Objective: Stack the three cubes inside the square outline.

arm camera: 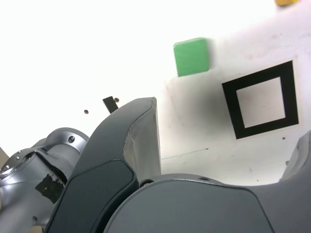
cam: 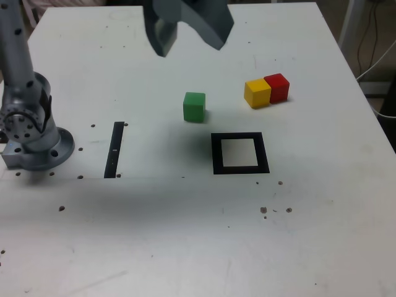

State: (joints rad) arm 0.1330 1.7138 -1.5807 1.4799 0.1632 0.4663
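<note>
- Green cube [cam: 194,107] sits on the bare tabletop [cam: 173,247], well in from the far edge in the exterior view and outside the square outline [cam: 239,171], near its upper-left corner as that view shows it.
- Yellow cube [cam: 257,93] and red cube [cam: 277,88] sit side by side, apparently touching, between the outline and the tabletop's far right corner in the exterior view; the red one is the nearer of the two to the right edge.
- Black outline lies flat, its white centre bare in both views, so no base cube is in place.
- Spread wide, the gripper [cam: 190,49] has nothing between its fingers and hangs above the tabletop, toward the far edge in the exterior view.
- Black strip [cam: 114,150] lies nearer the arm's base [cam: 39,148], on the left-edge side of the outline in the exterior view; it seems to have no part in the stack.
- Progress, as I judge it: nothing stacked, nothing inside the border. Left to do is all of it: one cube down in the white centre, a second on top, then the third.
- Likely first pick is the green one, since it stands alone with room around it. The yellow and red pair may be harder, as a finger coming down between them could nudge the neighbour.
</note>
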